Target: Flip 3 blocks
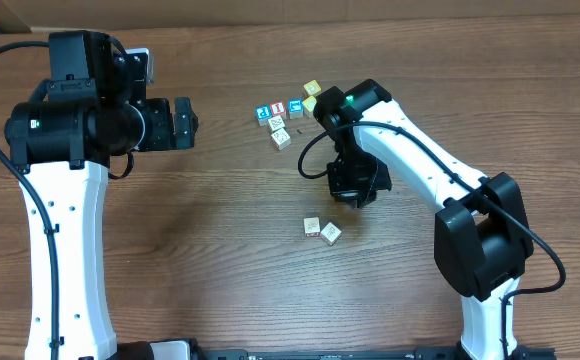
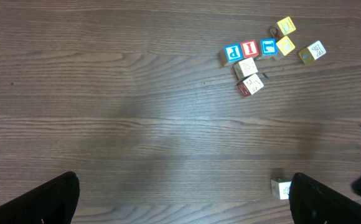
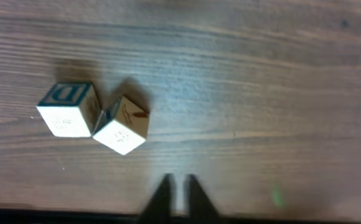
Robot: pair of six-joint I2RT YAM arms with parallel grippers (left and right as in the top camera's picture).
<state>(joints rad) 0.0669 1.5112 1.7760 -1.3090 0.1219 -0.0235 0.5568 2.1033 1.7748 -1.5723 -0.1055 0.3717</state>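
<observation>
Two pale wooden blocks lie touching on the table, apart from the rest. One shows a blue letter D (image 3: 68, 109) (image 1: 312, 227); the other, turned corner-on, has a small red mark (image 3: 123, 124) (image 1: 330, 233). My right gripper (image 3: 179, 186) (image 1: 355, 188) is shut with nothing between its fingers, hovering a short way from this pair and not touching it. Far off at the left, my left gripper (image 1: 183, 122) (image 2: 183, 199) is wide open and empty. One of the pair (image 2: 281, 187) peeks out beside its right finger (image 2: 330, 202). I cannot pick out a block with green marks.
A cluster of several blocks sits at the back: a blue P (image 1: 263, 113) (image 2: 232, 52), a red I (image 1: 278, 108) (image 2: 249, 48), another blue one (image 1: 295, 108), two yellow cubes (image 1: 312, 89) (image 1: 310, 103) and two pale ones (image 1: 277, 123) (image 1: 282, 138).
</observation>
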